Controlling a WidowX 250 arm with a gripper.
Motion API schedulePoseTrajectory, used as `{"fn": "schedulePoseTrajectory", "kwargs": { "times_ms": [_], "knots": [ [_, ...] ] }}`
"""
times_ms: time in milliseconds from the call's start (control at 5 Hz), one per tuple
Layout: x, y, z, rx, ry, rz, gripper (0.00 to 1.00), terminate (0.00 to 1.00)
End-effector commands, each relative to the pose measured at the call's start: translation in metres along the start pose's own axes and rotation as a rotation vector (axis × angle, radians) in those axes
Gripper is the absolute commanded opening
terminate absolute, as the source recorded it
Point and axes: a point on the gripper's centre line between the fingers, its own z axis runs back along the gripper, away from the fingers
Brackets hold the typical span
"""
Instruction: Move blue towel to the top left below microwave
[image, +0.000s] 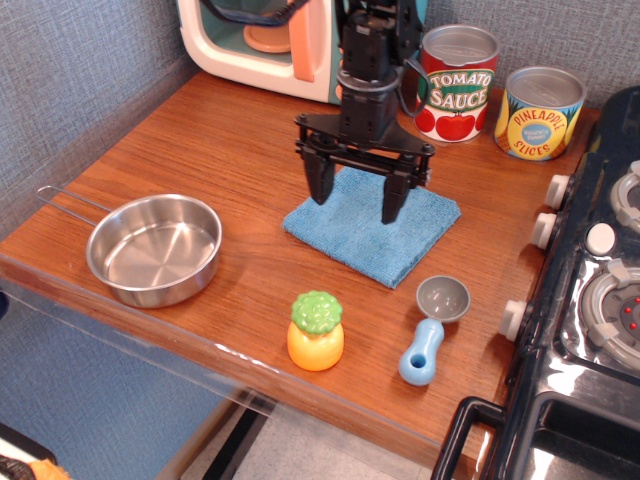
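Light-blue folded terry towel (372, 227) lies flat mid-desk, well short of the teal toy microwave (300, 45); the black gripper (359, 196) hovers over it, jaws apart, apparently readying a pinch.

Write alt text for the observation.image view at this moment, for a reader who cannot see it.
A black robot gripper, jaws open, hangs over a folded light-blue terry towel on a wooden counter. A teal-and-cream toy microwave stands behind, a round steel pan at left, and a blue-handled grey scoop in front.
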Motion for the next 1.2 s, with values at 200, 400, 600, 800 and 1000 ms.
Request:
{"fn": "schedulePoseTrajectory", "kwargs": {
  "times_ms": [200, 400, 600, 800, 1000],
  "knots": [
    [0.025, -0.015, -0.015, -0.072, -0.096, -0.178, 1.0, 0.0],
    [0.023, -0.01, -0.024, -0.017, -0.053, -0.177, 1.0, 0.0],
    [0.023, 0.008, -0.021, 0.021, -0.029, -0.125, 1.0, 0.0],
    [0.027, 0.041, -0.014, 0.015, -0.024, -0.028, 1.0, 0.0],
    [0.029, 0.068, -0.007, 0.006, -0.026, 0.006, 1.0, 0.0]
  ]
}}
